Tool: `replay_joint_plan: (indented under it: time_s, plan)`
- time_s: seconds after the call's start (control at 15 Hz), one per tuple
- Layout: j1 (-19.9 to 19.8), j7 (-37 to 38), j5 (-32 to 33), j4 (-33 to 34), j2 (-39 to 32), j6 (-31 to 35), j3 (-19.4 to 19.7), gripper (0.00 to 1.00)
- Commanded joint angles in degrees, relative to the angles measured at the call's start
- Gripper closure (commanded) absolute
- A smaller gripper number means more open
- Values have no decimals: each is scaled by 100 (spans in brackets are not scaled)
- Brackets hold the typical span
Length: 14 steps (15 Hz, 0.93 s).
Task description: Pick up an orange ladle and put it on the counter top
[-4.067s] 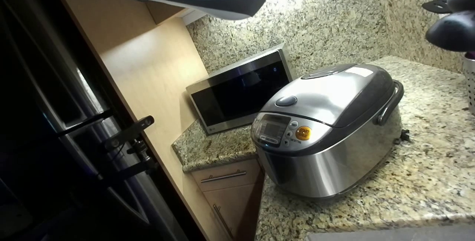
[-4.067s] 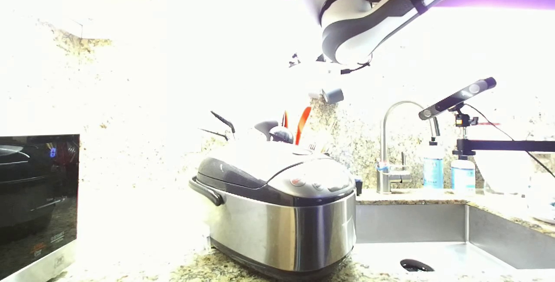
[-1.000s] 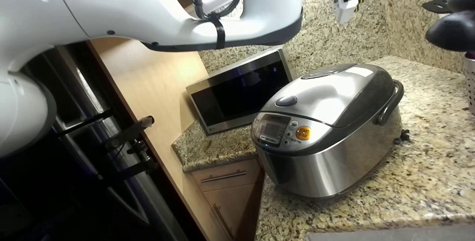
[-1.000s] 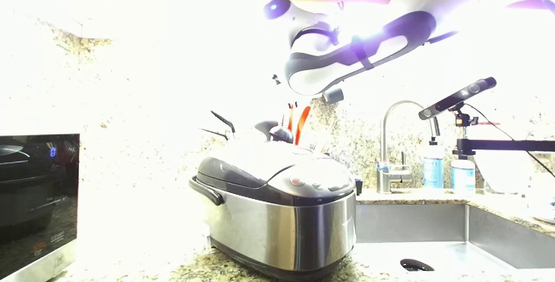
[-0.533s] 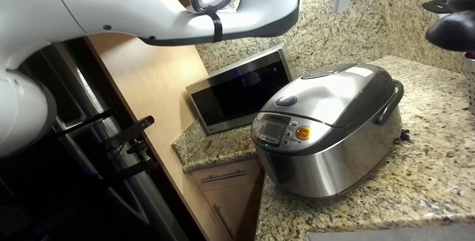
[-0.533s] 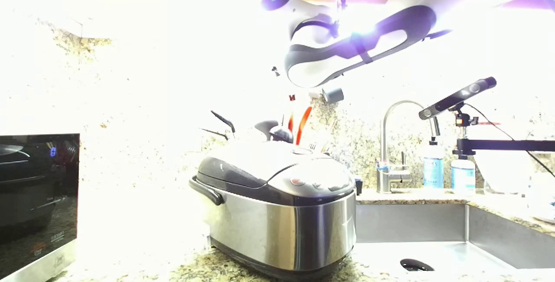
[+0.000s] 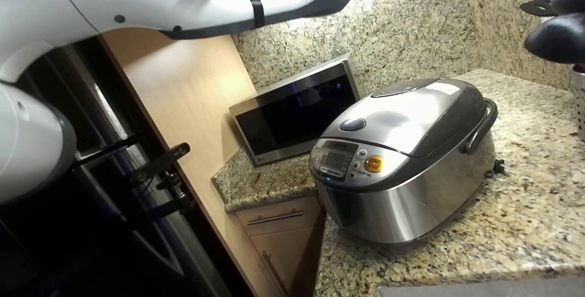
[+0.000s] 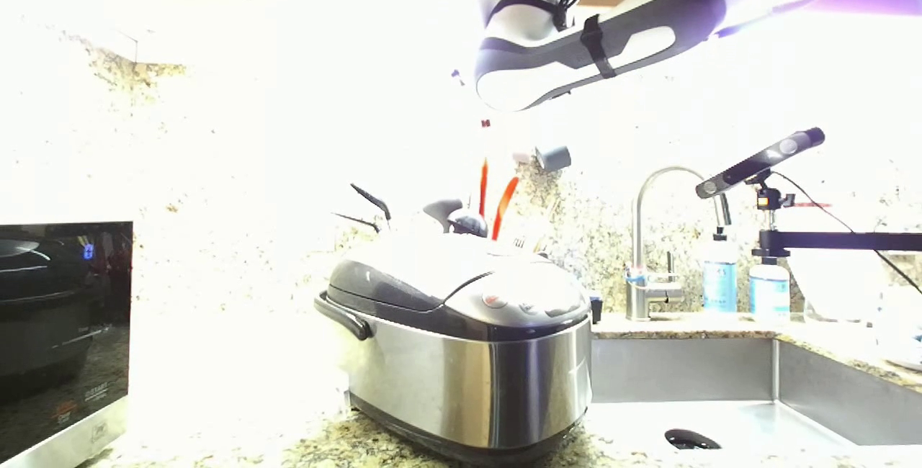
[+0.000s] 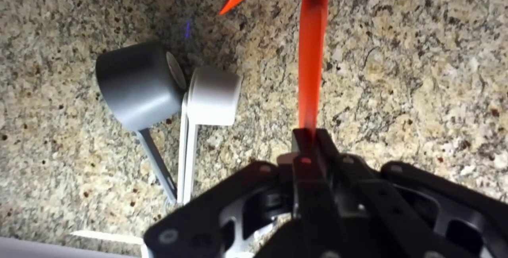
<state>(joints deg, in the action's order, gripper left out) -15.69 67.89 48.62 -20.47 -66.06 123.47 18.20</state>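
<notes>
Clasping the orange ladle (image 8: 483,191) by its upper end between close-set fingers (image 9: 328,143) of the gripper (image 9: 312,134); pointing it downward in an exterior view, with long axis almost vertical.

The ladle (image 9: 311,57) is orange, the counter top (image 7: 539,201) speckled tan.

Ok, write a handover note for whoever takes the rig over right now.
Gripper: shut on the orange ladle by its handle.
Ladle: near upright, beyond the rice cooker in an exterior view; lower end hidden, so can't tell whether it hangs free.
Counter top: granite under the rice cooker.
Done: ladle grasped.
Left: lift clear if needed, lay it on the counter top, release.
</notes>
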Motion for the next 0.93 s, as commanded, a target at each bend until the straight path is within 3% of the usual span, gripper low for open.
replay_joint_plan:
  time_s: [0.0, 0.87]
  plan:
    - [153, 260, -83, 0, 89, -17, 480, 98]
    - [758, 578, 356, -15, -67, 188, 1171, 98]
